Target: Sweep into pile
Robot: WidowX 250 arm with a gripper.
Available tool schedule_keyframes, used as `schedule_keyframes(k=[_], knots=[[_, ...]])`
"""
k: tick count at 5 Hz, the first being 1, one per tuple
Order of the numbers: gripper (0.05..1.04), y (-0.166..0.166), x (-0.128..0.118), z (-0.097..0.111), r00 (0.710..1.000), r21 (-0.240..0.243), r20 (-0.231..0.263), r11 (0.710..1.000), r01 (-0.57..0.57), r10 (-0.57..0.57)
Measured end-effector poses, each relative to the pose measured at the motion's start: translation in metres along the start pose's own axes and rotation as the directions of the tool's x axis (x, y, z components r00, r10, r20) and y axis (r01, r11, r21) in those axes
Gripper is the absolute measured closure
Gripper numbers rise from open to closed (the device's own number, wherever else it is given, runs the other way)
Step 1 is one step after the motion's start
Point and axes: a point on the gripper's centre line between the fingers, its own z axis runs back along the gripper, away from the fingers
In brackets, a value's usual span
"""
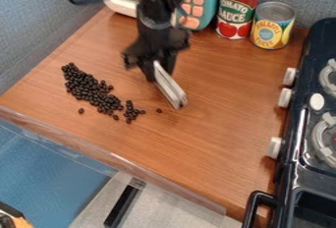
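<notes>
My black gripper (157,74) hangs over the middle of the wooden counter, shut on a flat light-grey sweeping tool (172,90). The tool stands on edge, slanting down to the right. To its left lie many small black beans (91,89) in a long band that runs from upper left to lower right. A smaller cluster (130,110) sits at the band's right end. One loose bean (158,110) lies just left of the tool's lower end, and another (80,110) is below the band. The tool and the beans are apart.
At the back are a teal toy appliance (209,1) with orange buttons, a red tomato can (237,10) and a yellow pineapple can (272,25). A black toy stove (303,124) with white knobs borders the right. The counter's front edge (118,159) runs diagonally below the beans.
</notes>
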Motion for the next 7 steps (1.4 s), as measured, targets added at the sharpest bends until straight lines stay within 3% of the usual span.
schedule_keyframes(k=[1,3,4,7], knots=[[0.711,-0.008,-0.011,-0.013,0.997,0.049,0.048,0.997,0.056,-0.058],[0.711,-0.002,-0.015,-0.016,0.992,0.092,0.078,0.991,0.093,-0.100],[0.711,0.008,-0.011,-0.016,0.987,0.140,0.093,0.983,0.117,-0.131],[0.711,0.044,0.004,-0.014,0.992,0.179,0.086,0.981,0.074,-0.091]])
